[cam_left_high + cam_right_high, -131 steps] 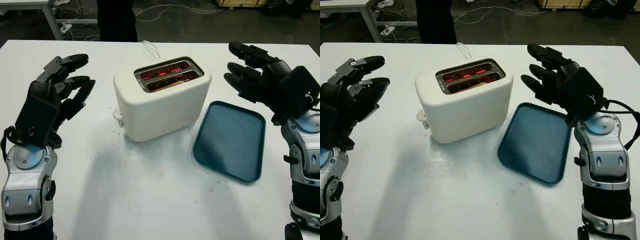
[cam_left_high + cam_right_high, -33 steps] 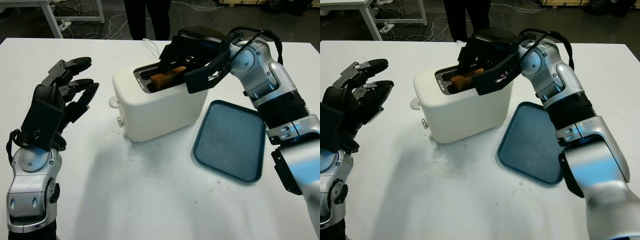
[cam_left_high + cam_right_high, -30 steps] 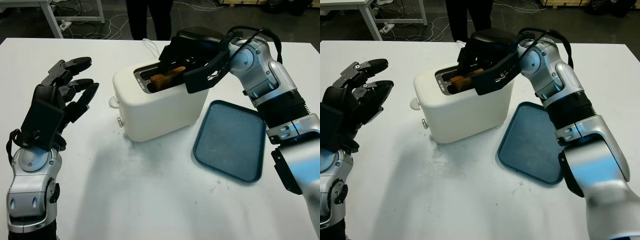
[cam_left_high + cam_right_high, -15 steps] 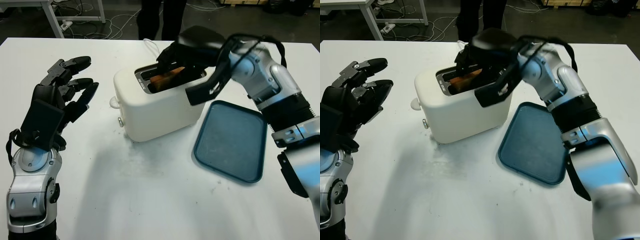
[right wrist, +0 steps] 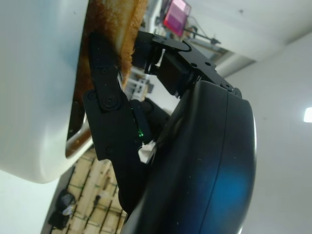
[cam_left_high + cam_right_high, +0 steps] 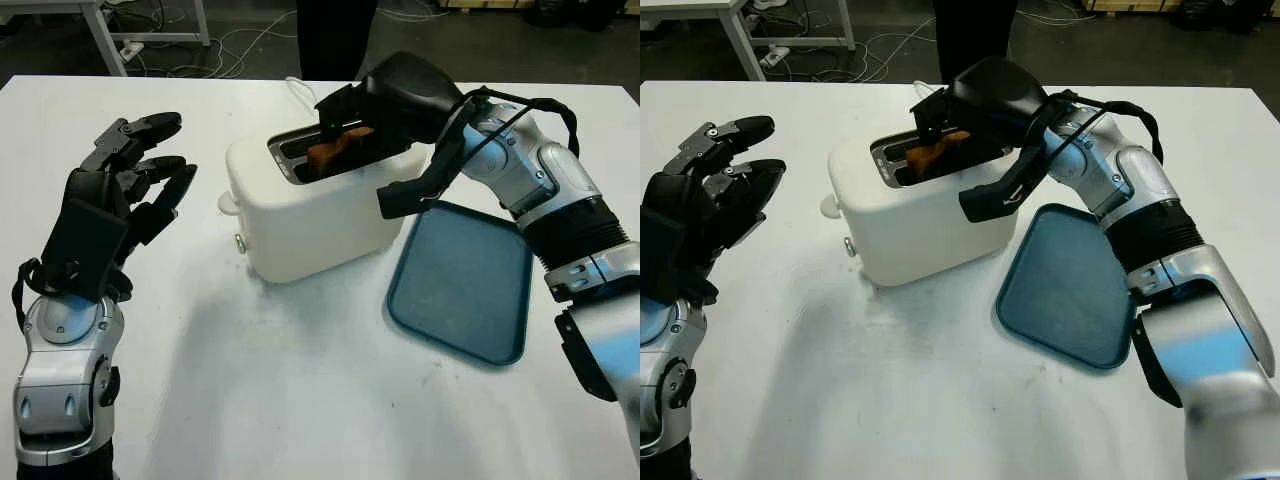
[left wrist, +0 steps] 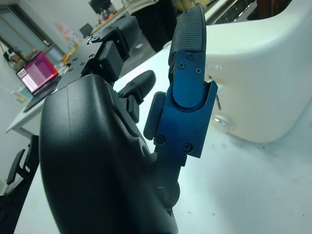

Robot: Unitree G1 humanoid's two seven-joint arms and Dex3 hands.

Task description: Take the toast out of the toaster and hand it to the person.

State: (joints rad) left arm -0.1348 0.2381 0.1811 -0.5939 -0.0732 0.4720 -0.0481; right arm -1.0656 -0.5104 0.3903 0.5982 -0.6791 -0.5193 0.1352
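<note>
The right hand [image 6: 345, 120] pinched the toast [image 6: 338, 152] above the toaster [image 6: 320, 215] to lift it out. The left hand [image 6: 125, 185], released, waited beside the toaster.

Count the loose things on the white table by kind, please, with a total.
Cream plastic two-slot toaster: 1
Browned slice of toast, gripped by the right hand above the toaster's slot: 1
Dark blue-green rectangular plastic tray: 1
Total: 3
</note>
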